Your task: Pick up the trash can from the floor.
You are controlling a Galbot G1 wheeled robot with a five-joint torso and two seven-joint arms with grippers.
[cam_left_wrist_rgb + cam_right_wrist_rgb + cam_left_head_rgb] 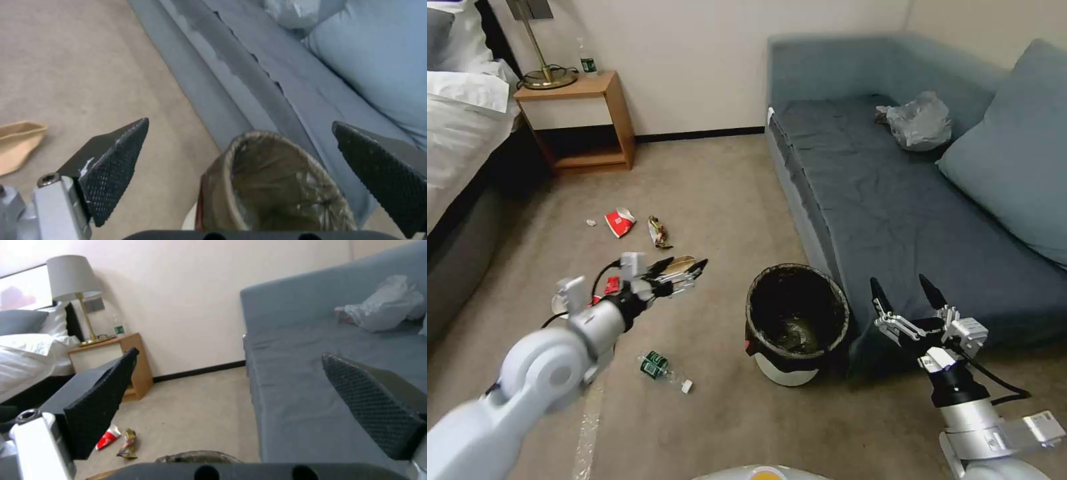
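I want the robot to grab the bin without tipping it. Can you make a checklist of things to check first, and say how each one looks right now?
1. Trash can standing upright on the floor: ok.
2. Black liner folded over the rim: ok.
3. Left hand open: ok; it hangs above the carpet, apart from the can.
4. Right hand open: ok; it hangs over the sofa edge, apart from the can.
5. Room on both sides of the can: not ok; the sofa stands close against one side.
6. Litter near the can: ok; the bottle lies apart from it.
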